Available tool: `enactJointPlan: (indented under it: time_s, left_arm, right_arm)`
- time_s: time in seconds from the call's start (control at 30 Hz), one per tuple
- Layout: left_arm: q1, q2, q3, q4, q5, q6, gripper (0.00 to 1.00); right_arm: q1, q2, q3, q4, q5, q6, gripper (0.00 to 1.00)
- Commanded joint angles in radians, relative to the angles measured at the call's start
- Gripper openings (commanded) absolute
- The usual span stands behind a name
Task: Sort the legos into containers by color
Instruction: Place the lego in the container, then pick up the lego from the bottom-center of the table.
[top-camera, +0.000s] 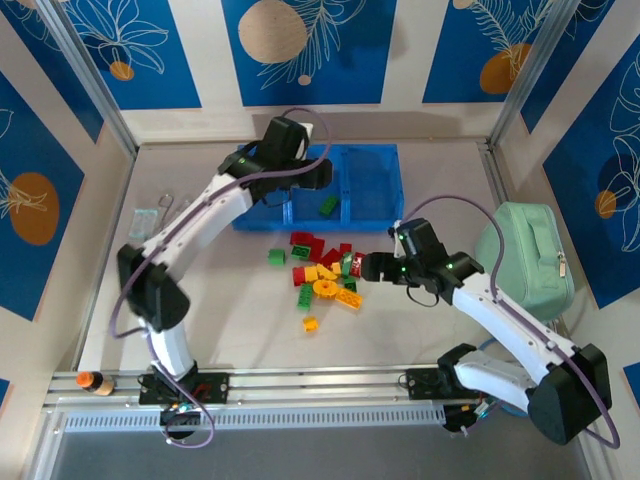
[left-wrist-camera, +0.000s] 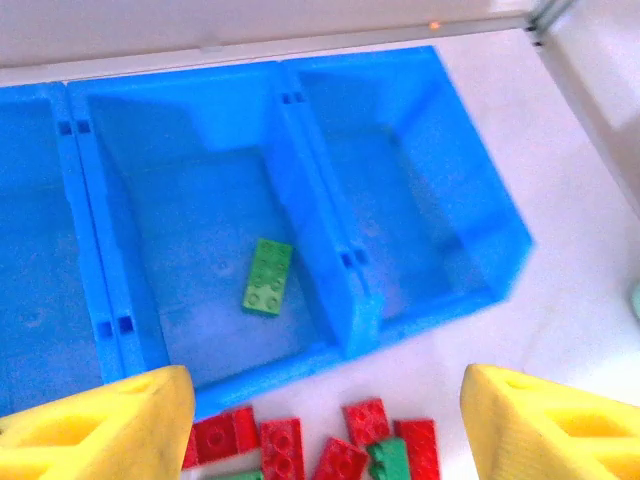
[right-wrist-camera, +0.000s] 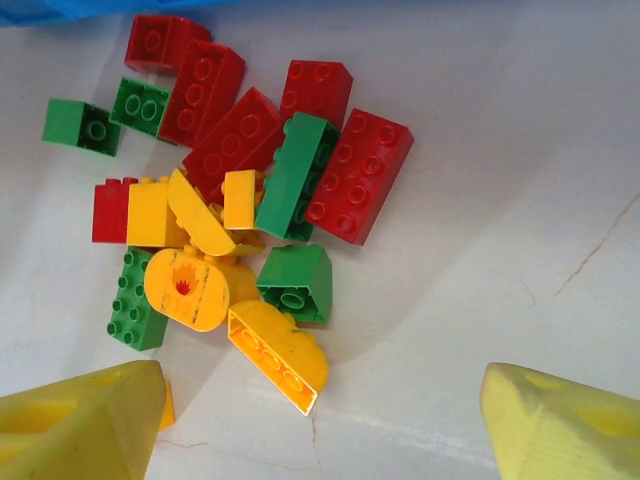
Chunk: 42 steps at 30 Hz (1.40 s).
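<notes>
In the middle compartment (left-wrist-camera: 190, 190) of the tray (left-wrist-camera: 318, 215) lies one green brick (left-wrist-camera: 267, 277), left jaws spread above. Right jaws spread over the pile (right-wrist-camera: 240, 190) on the table (right-wrist-camera: 500, 150).

Loose on the counter (top-camera: 230, 320) lie six red bricks (right-wrist-camera: 360, 175), five green bricks (right-wrist-camera: 295, 175) and what looks like six yellow pieces (right-wrist-camera: 280, 355). One of the yellow ones is half hidden at the near left of the right wrist view, so that count is not certain. On the far side stands one blue tray (left-wrist-camera: 320, 240) with three compartments side by side and a lone brick (left-wrist-camera: 267, 277), green, in the middle one, and one mint-green pouch (top-camera: 525, 255) lies to the right.
</notes>
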Motion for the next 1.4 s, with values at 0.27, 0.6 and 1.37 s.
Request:
enactJointPlan:
  time_s: [0.27, 0.6, 1.37]
  left_arm:
    - [-0.011, -0.376, -0.574, 0.123, -0.076, -0.091, 0.71]
    - [-0.012, -0.624, -1.045, 0.256, -0.039, -0.270, 0.69]
    - [-0.027, -0.840, -1.189, 0.303, -0.079, -0.239, 0.69]
  right_arm:
    - [0.147, 0.196, 0.166, -0.054, 0.034, -0.069, 0.69]
    - [0.216, 0.289, 0.189, -0.109, 0.072, -0.112, 0.72]
    - [0.273, 0.527, 0.145, -0.073, 0.018, -0.124, 0.66]
